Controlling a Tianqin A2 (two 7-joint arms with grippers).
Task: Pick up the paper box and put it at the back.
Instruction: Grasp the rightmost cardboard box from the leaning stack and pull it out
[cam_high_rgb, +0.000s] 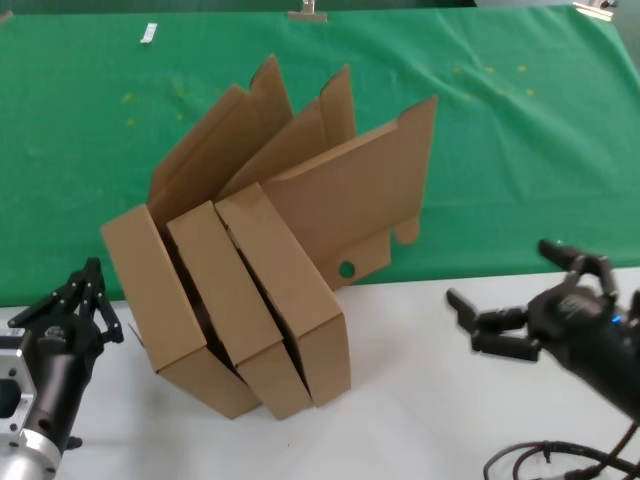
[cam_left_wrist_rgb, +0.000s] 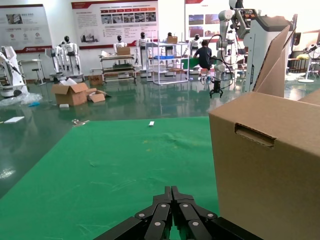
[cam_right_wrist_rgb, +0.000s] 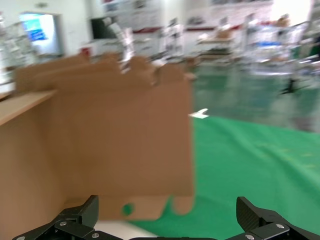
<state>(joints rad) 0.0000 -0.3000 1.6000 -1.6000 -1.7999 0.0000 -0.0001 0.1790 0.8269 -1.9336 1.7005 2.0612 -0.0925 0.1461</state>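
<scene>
Three identical brown paper boxes stand on edge side by side, leaning, across the line between the white tabletop and the green cloth. Their lids are open and point toward the back. The rightmost box has a large lid flap with a round hole. My left gripper is shut and empty, just left of the leftmost box. It shows shut in the left wrist view beside that box. My right gripper is open and empty, right of the boxes. In the right wrist view it faces the lid flap.
The middle box stands between the other two. A small white item and a clip lie at the cloth's far edge. Black cables lie on the table at the front right.
</scene>
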